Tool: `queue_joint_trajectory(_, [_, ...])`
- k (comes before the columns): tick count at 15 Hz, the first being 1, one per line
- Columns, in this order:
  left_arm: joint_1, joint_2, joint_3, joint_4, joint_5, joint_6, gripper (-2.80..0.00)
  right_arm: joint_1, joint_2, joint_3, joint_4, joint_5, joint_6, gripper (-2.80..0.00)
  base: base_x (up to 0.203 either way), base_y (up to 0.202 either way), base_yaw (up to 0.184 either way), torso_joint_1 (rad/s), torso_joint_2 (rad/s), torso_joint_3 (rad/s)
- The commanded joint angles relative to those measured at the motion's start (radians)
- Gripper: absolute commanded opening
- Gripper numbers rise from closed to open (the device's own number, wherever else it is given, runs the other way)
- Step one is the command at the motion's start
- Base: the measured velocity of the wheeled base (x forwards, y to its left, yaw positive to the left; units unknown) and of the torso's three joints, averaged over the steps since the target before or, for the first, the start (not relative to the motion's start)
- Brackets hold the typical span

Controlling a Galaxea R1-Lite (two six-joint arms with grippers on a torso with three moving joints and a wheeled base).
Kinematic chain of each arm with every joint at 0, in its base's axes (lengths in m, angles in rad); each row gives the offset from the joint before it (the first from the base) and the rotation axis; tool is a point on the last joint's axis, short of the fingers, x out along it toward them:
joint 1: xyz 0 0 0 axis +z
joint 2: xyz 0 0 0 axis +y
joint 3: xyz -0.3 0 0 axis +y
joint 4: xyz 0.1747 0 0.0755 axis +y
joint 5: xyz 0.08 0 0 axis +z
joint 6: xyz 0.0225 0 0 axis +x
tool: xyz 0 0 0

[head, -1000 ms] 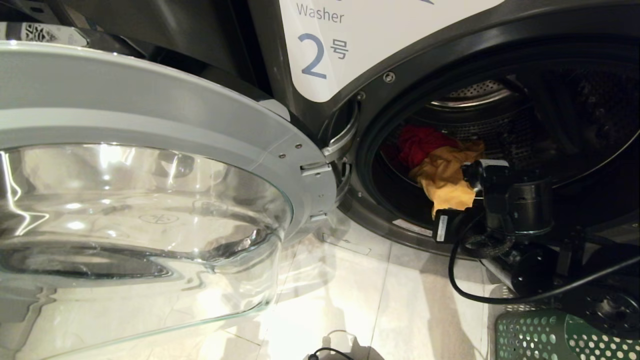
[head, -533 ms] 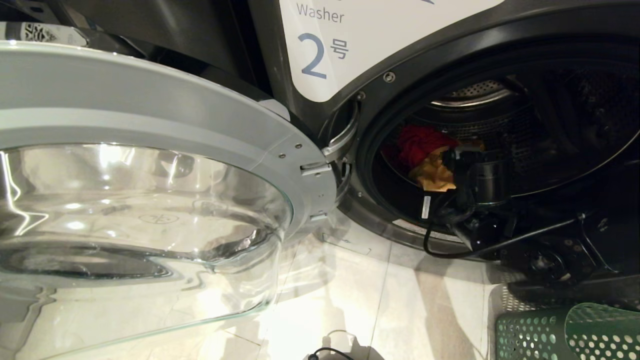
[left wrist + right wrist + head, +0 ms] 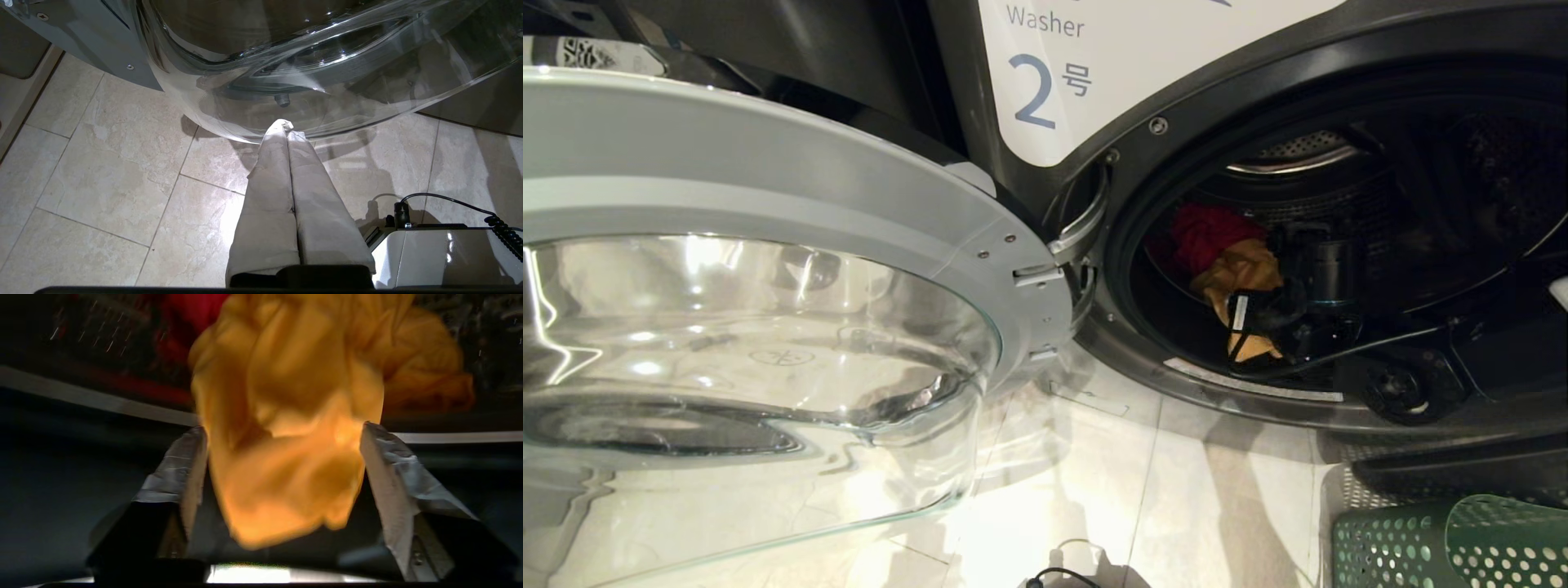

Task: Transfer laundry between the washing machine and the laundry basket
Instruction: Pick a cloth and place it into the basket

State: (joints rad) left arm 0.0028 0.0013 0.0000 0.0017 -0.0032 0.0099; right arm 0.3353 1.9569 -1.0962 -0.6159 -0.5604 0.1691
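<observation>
The right gripper [image 3: 282, 435] is inside the mouth of the large dark grey front-loading washing machine [image 3: 1339, 49] with the white label marked "2", and its two taped fingers [image 3: 388, 465] stand wide apart, nothing clamped between them. The soft yellow-orange cloth garment [image 3: 294, 428] hangs loose in the gap between those fingers; the blur hides whether it brushes either one. In the head view that yellow-orange garment [image 3: 1241, 278] lies at the front of the perforated steel drum [image 3: 1307, 151], spilling down toward the door seal, with the black right arm [image 3: 1327, 286] and its cable just beside it. Tucked behind and touching it sits the magenta-red cloth garment [image 3: 1205, 233], deeper in the drum. The round chrome-rimmed glass door [image 3: 768, 269] is swung fully open to the left, filling that side of the head view. Down at the lower right corner, the green plastic laundry basket with round holes [image 3: 1388, 543] stands on the pale tiled floor [image 3: 1176, 506], well apart from the drum; its inside is out of view here. The left gripper [image 3: 288, 130] hangs low over the tiles just below the door's glass bowl, its cloth-wrapped fingers pressed flat together and holding nothing.
</observation>
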Motion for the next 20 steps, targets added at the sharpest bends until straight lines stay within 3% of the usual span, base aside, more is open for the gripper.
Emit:
queue_joint_trajectory(1, [0.0, 0.0, 0.0, 0.0, 0.0, -0.002, -2.8, -0.032, 0.085, -0.077, -0.004, -0.002, 0.002, 0.0, 0.0, 0.0, 0.0, 0.0, 0.0, 0.0])
queue_joint_trajectory(10, [0.0, 0.0, 0.0, 0.0, 0.0, -0.005, -2.8, -0.085, 0.278, -0.284, 0.002, 0.059, 0.003, 0.0, 0.0, 0.0, 0.0, 0.0, 0.0, 0.0])
queue_joint_trajectory(20, [0.0, 0.0, 0.0, 0.0, 0.0, -0.006, -2.8, -0.105, 0.283, -0.295, 0.002, 0.056, -0.002, 0.0, 0.0, 0.0, 0.0, 0.0, 0.0, 0.0])
